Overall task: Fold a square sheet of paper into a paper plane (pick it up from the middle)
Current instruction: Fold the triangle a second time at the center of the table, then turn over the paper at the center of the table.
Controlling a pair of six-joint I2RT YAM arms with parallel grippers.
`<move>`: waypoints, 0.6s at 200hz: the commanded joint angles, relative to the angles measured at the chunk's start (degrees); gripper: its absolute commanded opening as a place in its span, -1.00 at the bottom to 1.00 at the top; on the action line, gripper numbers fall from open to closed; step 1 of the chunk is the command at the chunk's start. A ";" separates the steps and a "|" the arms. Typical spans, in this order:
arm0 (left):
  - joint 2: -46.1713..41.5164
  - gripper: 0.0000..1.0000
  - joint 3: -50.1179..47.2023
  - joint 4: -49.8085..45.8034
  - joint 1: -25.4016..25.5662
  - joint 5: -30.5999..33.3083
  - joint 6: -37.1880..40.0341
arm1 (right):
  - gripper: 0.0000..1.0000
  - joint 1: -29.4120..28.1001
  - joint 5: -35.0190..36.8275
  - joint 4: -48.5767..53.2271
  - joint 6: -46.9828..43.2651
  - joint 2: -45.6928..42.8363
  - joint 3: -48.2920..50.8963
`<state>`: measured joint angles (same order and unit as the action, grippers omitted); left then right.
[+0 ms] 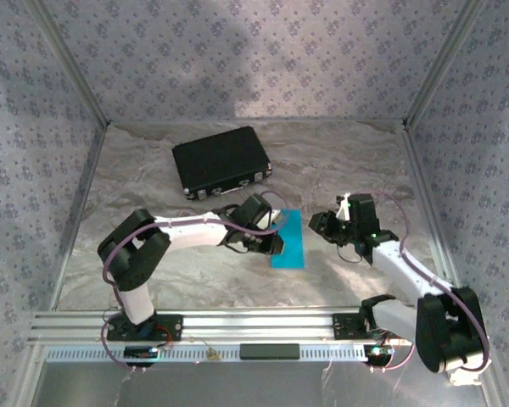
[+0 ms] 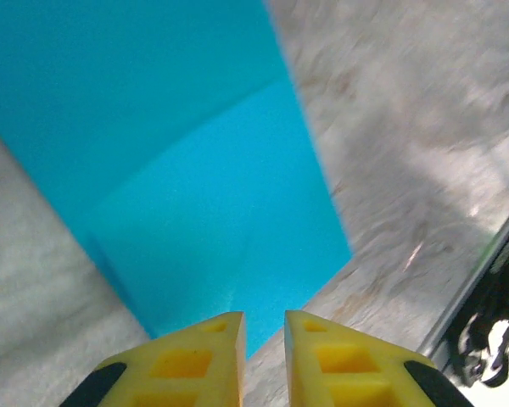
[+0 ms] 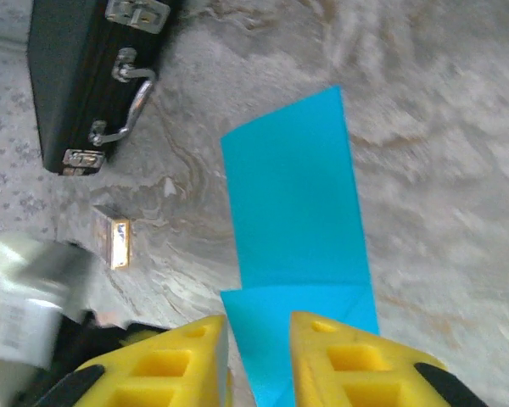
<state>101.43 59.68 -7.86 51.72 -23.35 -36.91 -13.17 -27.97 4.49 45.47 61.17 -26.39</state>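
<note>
Lying folded into a narrow strip, the blue paper (image 1: 288, 240) rests on the table (image 1: 153, 254) between both grippers. Left gripper (image 2: 263, 326) at its left edge, jaws slightly parted, holding nothing. Right gripper (image 3: 259, 326) near its right side, jaws likewise slightly parted. Black case (image 1: 220, 161) well behind; small card (image 3: 119, 242) near the case.

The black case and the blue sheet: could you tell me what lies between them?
Bare marbled table separates black case and blue sheet in the right wrist view; a small card lies nearby.
</note>
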 commanded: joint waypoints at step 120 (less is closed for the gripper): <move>11.45 -0.95 7.59 -7.66 -2.38 1.23 3.16 | -0.25 -14.57 6.10 12.71 9.70 -4.06 2.49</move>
<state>111.26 66.32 -12.88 48.86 -22.48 -34.37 -25.36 -23.68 17.26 52.16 54.76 -21.85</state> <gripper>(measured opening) 0.043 0.355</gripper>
